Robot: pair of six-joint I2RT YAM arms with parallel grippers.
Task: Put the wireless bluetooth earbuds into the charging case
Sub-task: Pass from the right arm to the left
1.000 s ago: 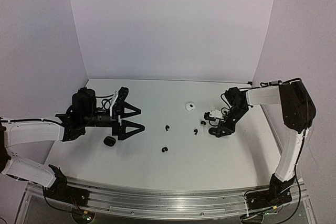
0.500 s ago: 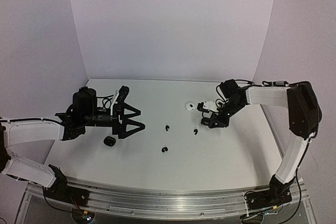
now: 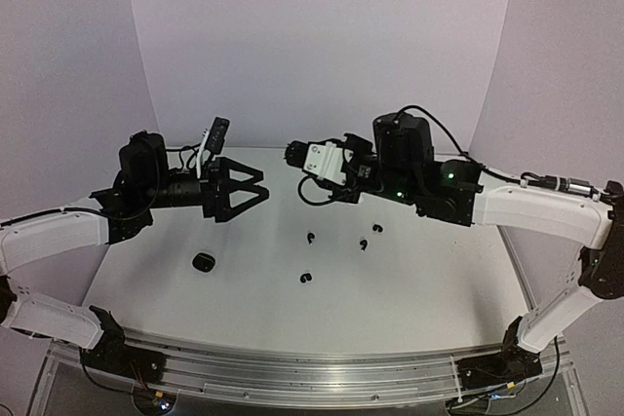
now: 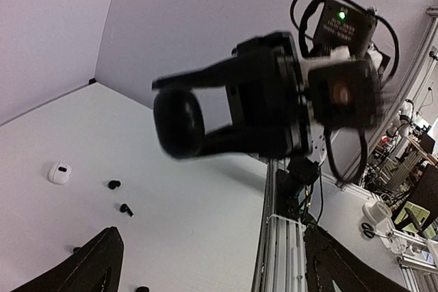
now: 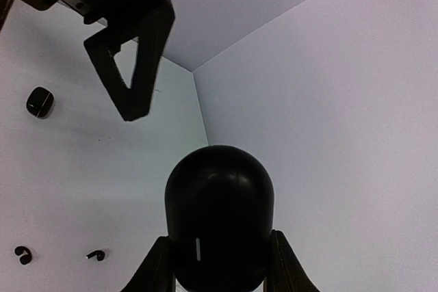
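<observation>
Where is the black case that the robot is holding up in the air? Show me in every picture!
Top external: the held black case is just left of centre, small and dark, at the tip of the right gripper.
Left wrist: the case is left of centre, blurry, pinched between two black fingers.
Right wrist: the case is bottom centre, big and rounded.
Shared landmark: the open left gripper, facing the case; its black fingers show in all three.
</observation>
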